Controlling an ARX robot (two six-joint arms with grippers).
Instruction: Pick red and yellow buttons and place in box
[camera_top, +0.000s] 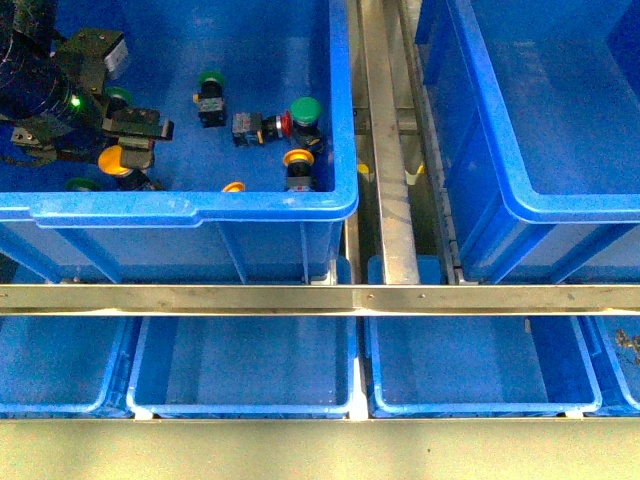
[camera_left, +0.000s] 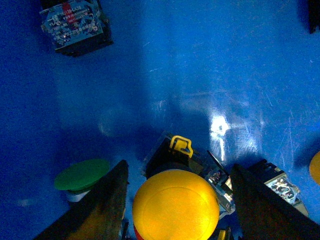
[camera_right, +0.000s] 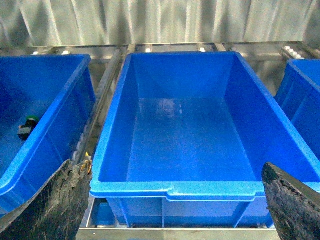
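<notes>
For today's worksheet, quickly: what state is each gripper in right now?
Left gripper: open, fingers either side of a yellow push-button.
Right gripper: open, holding nothing.

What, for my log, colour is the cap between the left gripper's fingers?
Yellow cap, clearest in left wrist view.

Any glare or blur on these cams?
Left wrist view: bright glare spot on the bin floor, yellow button close and soft. Right wrist view: mild sheen on the box floor, fingers dark and blurred. Front view: blue cast, soft.
</notes>
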